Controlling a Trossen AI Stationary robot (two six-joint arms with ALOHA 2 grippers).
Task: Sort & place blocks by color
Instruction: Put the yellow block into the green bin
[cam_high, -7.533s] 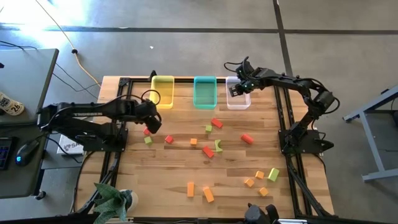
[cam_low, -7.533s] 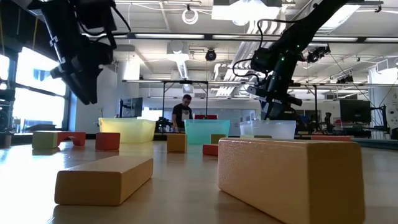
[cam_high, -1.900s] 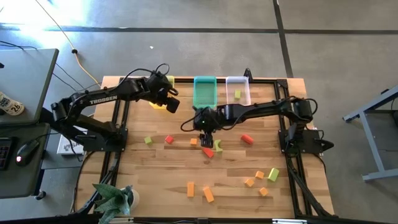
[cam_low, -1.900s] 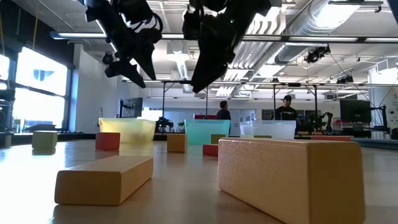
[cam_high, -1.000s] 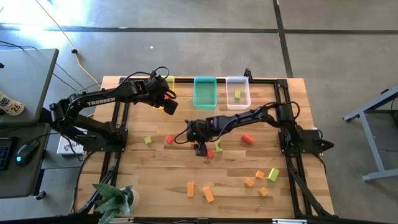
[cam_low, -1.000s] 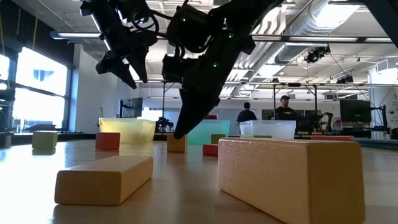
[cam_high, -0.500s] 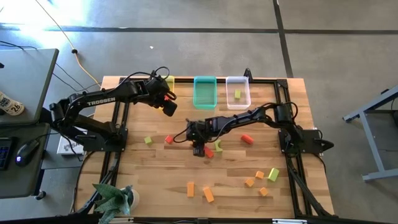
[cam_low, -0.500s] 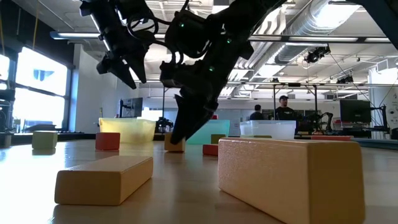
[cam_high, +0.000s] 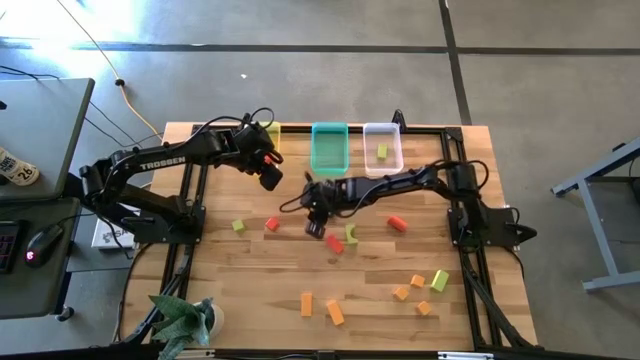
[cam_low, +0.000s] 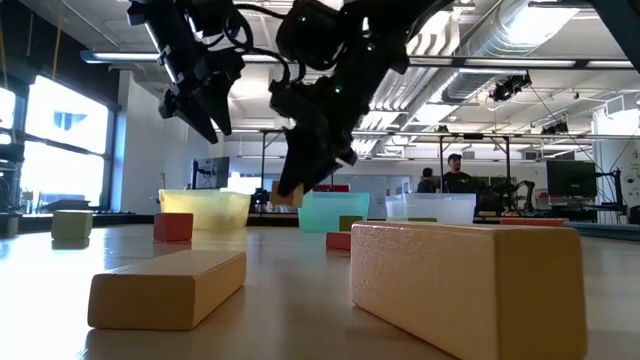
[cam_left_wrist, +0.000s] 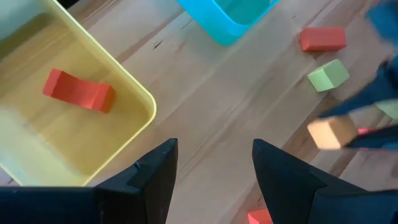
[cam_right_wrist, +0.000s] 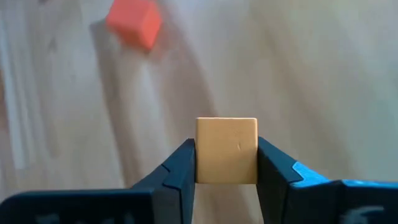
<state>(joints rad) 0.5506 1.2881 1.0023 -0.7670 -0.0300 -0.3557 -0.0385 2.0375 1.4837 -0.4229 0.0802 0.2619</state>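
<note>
An orange cube (cam_right_wrist: 226, 150) sits clamped between the two dark fingers of my right gripper (cam_right_wrist: 226, 163), lifted clear of the wooden table (cam_high: 260, 290); in the low view the cube (cam_low: 287, 194) hangs in the air in front of the bins. From above, my right gripper (cam_high: 315, 225) is over the middle of the table, just beside a red block (cam_high: 334, 245) and a light green block (cam_high: 352, 234). Three bins stand in a row at the far edge. The yellow bin (cam_left_wrist: 140, 93) holds one red bar (cam_left_wrist: 78, 90). The teal bin (cam_high: 329, 148) stands next to it, and it is empty. The clear bin (cam_high: 383, 147) holds one light green block (cam_high: 382, 151). My left gripper (cam_high: 268, 175) hovers near the corner of the yellow bin with its jaws apart and nothing between them. The rest of the blocks lie loose on the table: a light green cube (cam_high: 238, 226) and a red cube (cam_high: 271, 224) toward the left, a red bar (cam_high: 397, 223) toward the right, two orange bars (cam_high: 307, 304) (cam_high: 335, 314) at the near edge, and a cluster of small orange pieces (cam_high: 417, 281) with a light green block (cam_high: 439, 280) at the near right. White lettering on my left arm (cam_high: 165, 160) reads "TROSSEN". A green plant (cam_high: 180, 325) sits at the near left corner. In the room behind, a person (cam_low: 456, 180) stands far off.
</note>
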